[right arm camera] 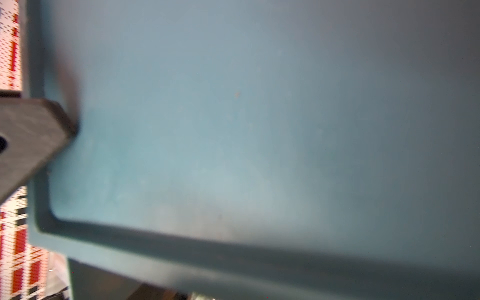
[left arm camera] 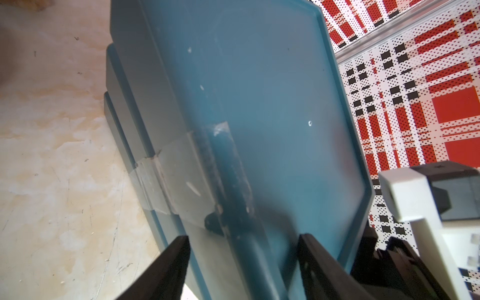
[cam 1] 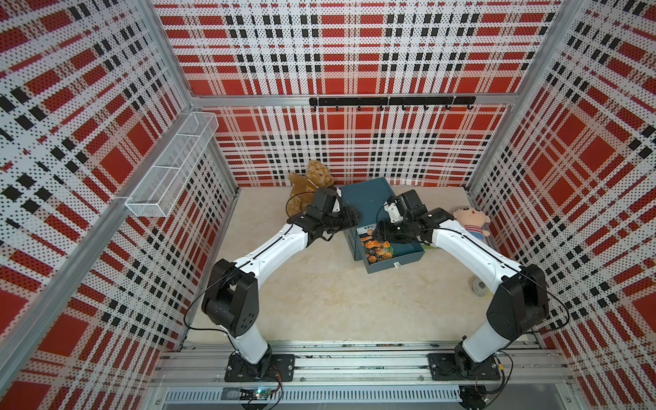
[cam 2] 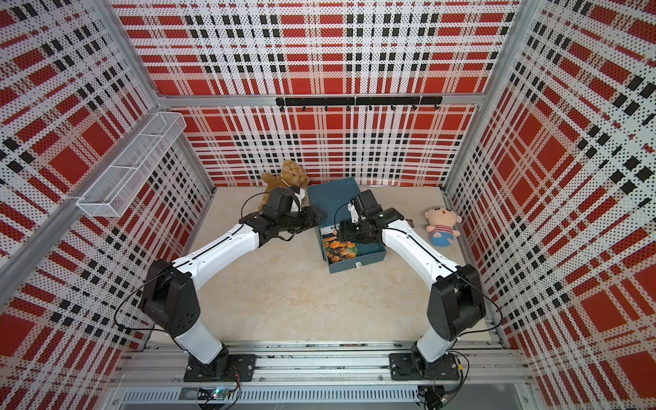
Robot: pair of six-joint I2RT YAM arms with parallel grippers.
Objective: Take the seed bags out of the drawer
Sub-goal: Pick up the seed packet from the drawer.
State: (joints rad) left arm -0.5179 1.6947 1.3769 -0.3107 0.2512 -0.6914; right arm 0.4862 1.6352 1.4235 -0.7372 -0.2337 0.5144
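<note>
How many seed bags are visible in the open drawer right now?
1: an orange-flowered seed bag lies in the open drawer, partly under the right gripper. More may be hidden beneath it or the gripper.

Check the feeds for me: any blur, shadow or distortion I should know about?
In both top views: sharp and evenly lit, wide-angle bowing the walls; the orange seed bag in the open drawer reads clearly. Left wrist view: cabinet top fairly sharp, shadowed and soft nearest the lens. Right wrist view: too close, only a blurred teal panel.
</note>
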